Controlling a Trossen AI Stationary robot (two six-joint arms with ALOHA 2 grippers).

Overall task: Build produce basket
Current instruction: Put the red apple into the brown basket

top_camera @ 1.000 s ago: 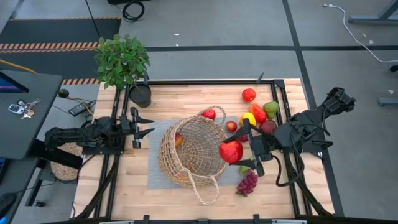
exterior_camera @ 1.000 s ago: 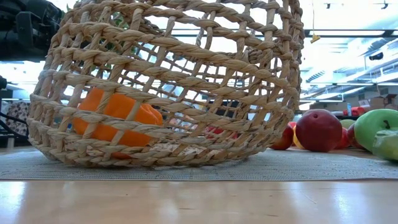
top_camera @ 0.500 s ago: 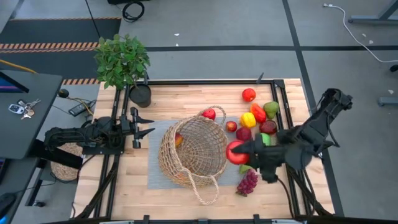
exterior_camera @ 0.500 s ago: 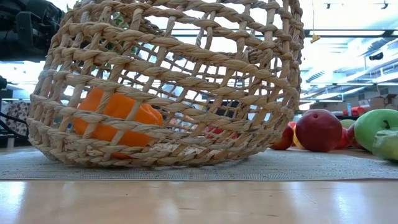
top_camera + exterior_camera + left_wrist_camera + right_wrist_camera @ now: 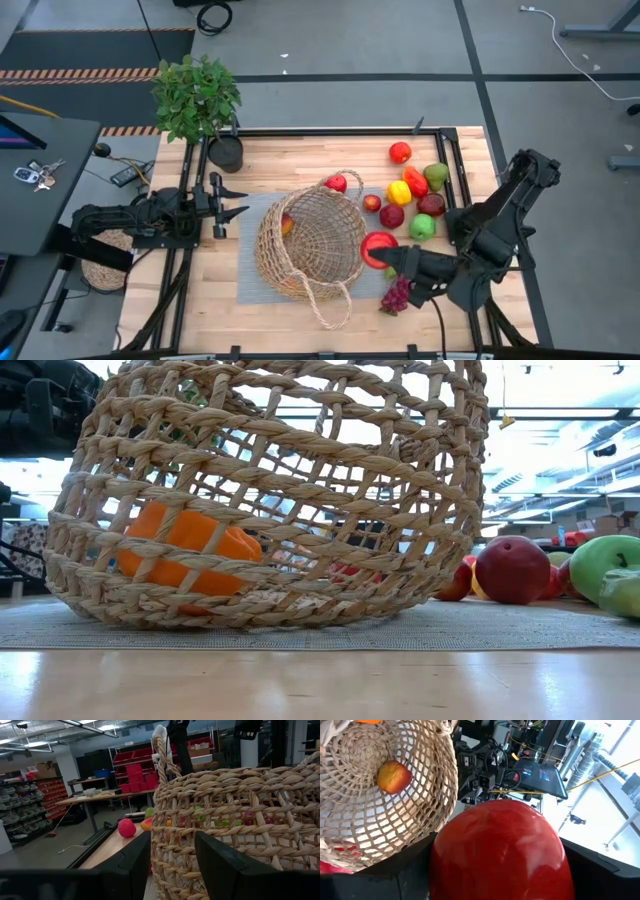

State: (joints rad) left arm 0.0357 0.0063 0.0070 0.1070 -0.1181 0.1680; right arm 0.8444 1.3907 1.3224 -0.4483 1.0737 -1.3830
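The right pincer (image 5: 383, 255) is sitting at the open mouth of the basket (image 5: 305, 245), fingers clamped on a big red fruit (image 5: 500, 852), likely an apple or pomegranate. In the right wrist view the fruit is filling the frame between the dark fingers (image 5: 400, 875), with the basket's woven inside just beyond it.

The basket is standing upright on a grey mat (image 5: 250, 285) on the bench (image 5: 190, 290), mouth facing up. To do this step well, the pincer should probably be carrying the fruit past the rim and well into the hollow before letting go, and releasing low, so the fruit is not rolling back out of the upward-facing opening. Nudging the rim could tip the light wicker, so a clean entry matters.

Inside, a small yellow-red fruit (image 5: 394, 776) is resting against the weave, and the low view is showing an orange piece (image 5: 190, 545) through the wall.

The rest of the produce is lying near the right arm: purple grapes (image 5: 397, 295), a green apple (image 5: 422, 226), a yellow pepper (image 5: 399, 191) and several red pieces (image 5: 400, 152) farther back.

Across the bench, the left pincer (image 5: 228, 207) is waiting with its fingers spread, just beside the basket's side.

The held fruit is hiding the right fingertips, and the weave is masking how much already lies inside.
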